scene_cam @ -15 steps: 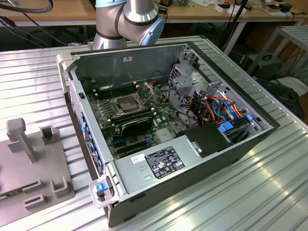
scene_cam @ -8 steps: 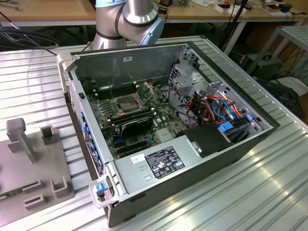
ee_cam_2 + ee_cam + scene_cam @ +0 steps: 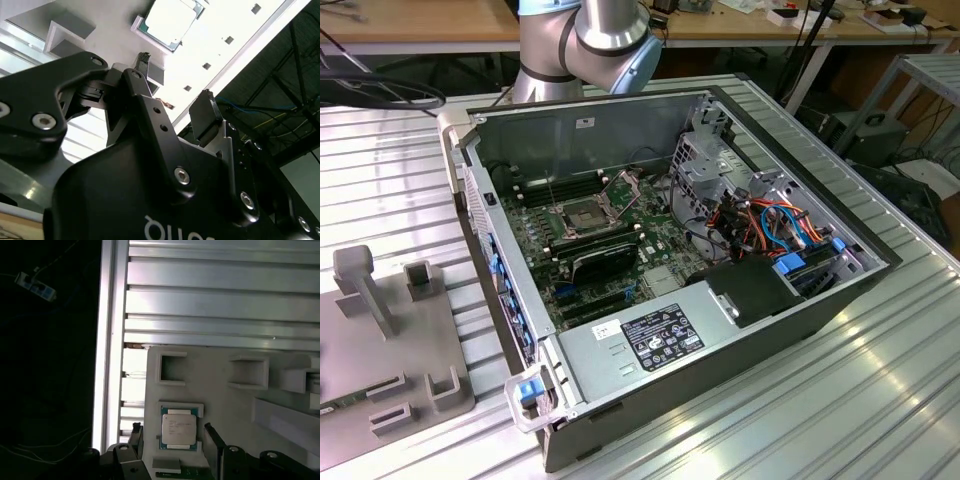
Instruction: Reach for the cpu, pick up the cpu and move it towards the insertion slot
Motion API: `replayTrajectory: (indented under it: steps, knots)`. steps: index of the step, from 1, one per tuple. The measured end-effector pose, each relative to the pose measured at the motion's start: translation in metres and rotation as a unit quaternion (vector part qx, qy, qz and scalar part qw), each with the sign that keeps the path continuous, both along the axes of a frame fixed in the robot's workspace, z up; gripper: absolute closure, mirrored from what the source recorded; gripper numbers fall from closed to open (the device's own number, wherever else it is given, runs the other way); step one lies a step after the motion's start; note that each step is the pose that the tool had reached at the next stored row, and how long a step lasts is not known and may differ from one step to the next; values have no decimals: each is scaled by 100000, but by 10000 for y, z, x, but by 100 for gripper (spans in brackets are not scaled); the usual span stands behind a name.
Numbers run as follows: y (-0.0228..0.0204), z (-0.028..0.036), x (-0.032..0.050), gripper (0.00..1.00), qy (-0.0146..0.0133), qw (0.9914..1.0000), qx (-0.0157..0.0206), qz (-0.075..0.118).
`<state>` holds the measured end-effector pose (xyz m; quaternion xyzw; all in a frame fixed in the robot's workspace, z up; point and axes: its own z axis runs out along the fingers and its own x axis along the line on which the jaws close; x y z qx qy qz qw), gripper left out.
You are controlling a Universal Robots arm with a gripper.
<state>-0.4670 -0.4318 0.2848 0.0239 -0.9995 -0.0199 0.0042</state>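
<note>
A ribbed metal counter [image 3: 880, 400] carried an open computer case [image 3: 570, 130] lying on its side, with its green board facing up. The arm [image 3: 600, 40] rose behind the case's far wall in the exterior view. Inside the case, the insertion slot [image 3: 582, 215] sat near the middle of the board, its dark centre bare and its hinged retention plate [image 3: 620, 187] tilted up beside it.

In the first wrist view, a grey fixture plate [image 3: 220, 410] with several walled pockets lay on the counter's ribs. The cpu [image 3: 178, 428] lay flat in one of those pockets, silvery top up; it also appeared in the second wrist view [image 3: 167, 22]. The jaws stood wide, one on either side of the cpu, clear of its edges and holding nothing
</note>
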Motion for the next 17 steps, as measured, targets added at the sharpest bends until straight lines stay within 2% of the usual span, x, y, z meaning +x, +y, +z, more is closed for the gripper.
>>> replayTrajectory:
  steps: [3,12,15,17]
  knots:
    - [-1,-41,0,40,2,100000,-1,-2]
    - [-6,-223,1,40,38,100000,-1,8]
    - [-35,-262,0,40,40,100000,-10,4]
    - [-81,-309,1,40,41,100000,-33,0]
